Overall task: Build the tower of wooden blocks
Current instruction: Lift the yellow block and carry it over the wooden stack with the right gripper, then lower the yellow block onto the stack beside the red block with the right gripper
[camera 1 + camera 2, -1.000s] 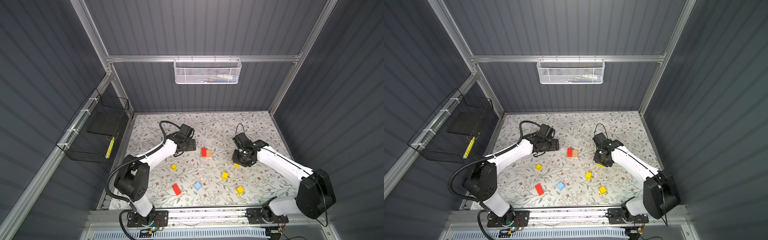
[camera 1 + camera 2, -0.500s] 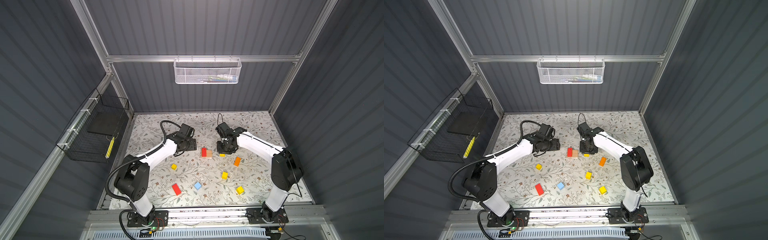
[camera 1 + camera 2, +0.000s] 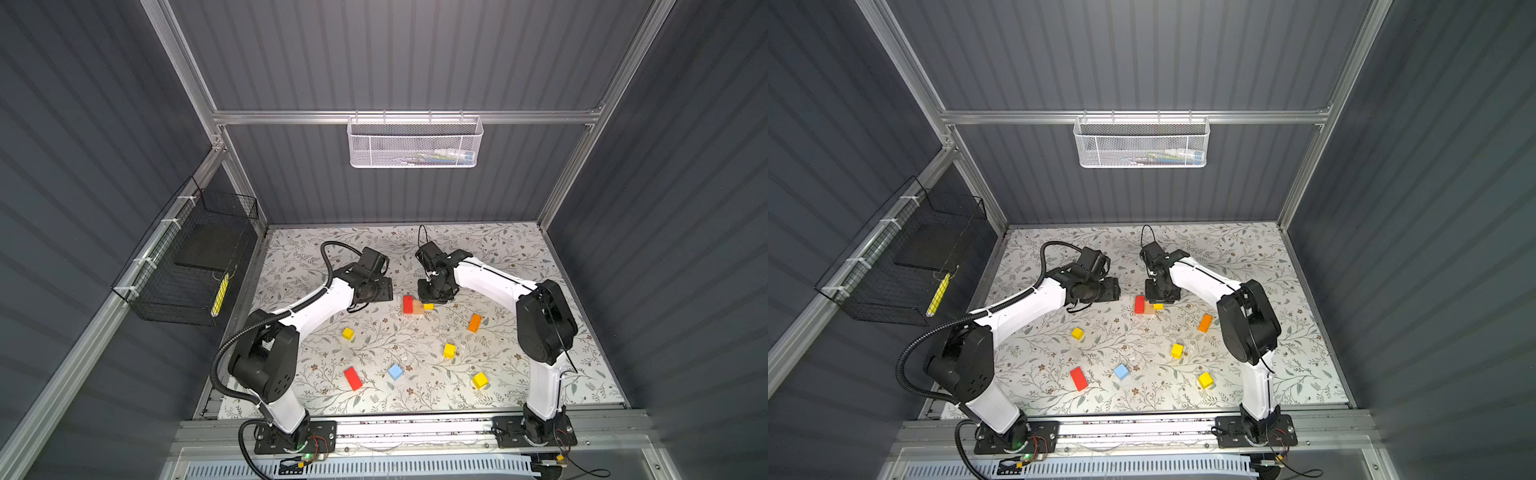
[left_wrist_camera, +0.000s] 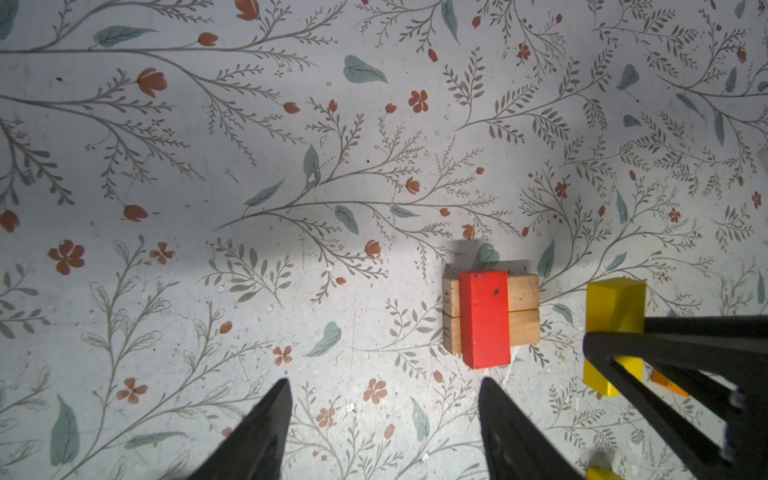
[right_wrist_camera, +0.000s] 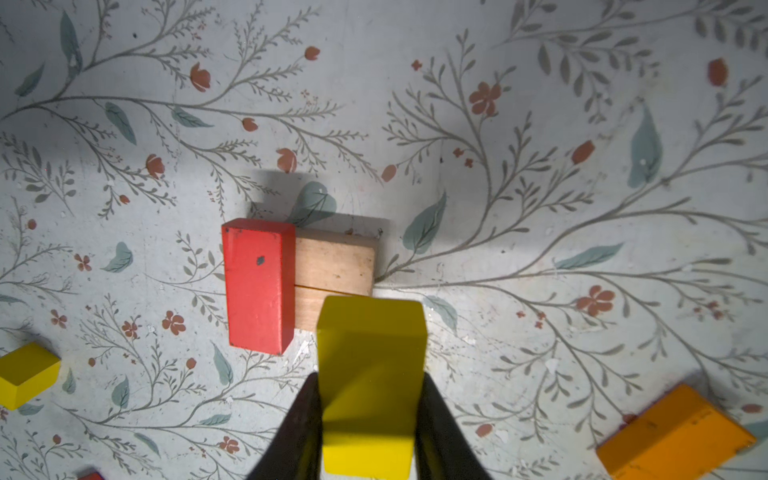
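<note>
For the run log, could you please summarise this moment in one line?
right pincer: shut on yellow brick | left pincer: open, empty | tower: red brick across two tan bricks

A: We've got a white mesh basket [image 3: 414, 143] hung on the back rail [image 3: 291, 117], contents unclear.
B: We also tag a black wire basket [image 3: 187, 266] on the left-side wall [image 3: 91, 145], a yellow strip [image 3: 220, 289] inside it, and a floral mat [image 3: 519, 245] over the table.

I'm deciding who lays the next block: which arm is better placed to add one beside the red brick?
Right. The right gripper is shut on a yellow brick, close by the bare part of the tan bricks beside the red brick. The left gripper is open and empty.
</note>
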You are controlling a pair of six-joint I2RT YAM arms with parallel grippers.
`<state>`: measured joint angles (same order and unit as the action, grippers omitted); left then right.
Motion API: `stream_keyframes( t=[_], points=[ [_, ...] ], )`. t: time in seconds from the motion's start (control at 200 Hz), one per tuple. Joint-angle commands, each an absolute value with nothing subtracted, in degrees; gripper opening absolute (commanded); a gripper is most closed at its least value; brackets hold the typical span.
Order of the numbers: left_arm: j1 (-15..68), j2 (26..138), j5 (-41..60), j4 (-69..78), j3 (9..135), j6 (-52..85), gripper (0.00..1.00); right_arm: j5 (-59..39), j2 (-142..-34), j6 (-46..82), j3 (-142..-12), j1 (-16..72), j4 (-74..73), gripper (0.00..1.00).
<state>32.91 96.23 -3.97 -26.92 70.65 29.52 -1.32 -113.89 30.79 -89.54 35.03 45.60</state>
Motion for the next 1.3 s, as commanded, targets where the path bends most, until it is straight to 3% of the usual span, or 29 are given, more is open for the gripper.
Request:
stream_keyframes(
  t=[0.0, 1.296],
  points=[
    [32.52, 94.79, -3.34, -27.64, 71.37, 28.70, 0.72, -1.79, -115.61, 30.60, -91.77, 35.30, 45.57, 0.23],
    [32.44, 95.23, -4.13, -28.39, 71.69, 28.22, 0.72, -4.33, -122.15, 32.63, -95.23, 35.50, 45.00, 0.34]
  ],
)
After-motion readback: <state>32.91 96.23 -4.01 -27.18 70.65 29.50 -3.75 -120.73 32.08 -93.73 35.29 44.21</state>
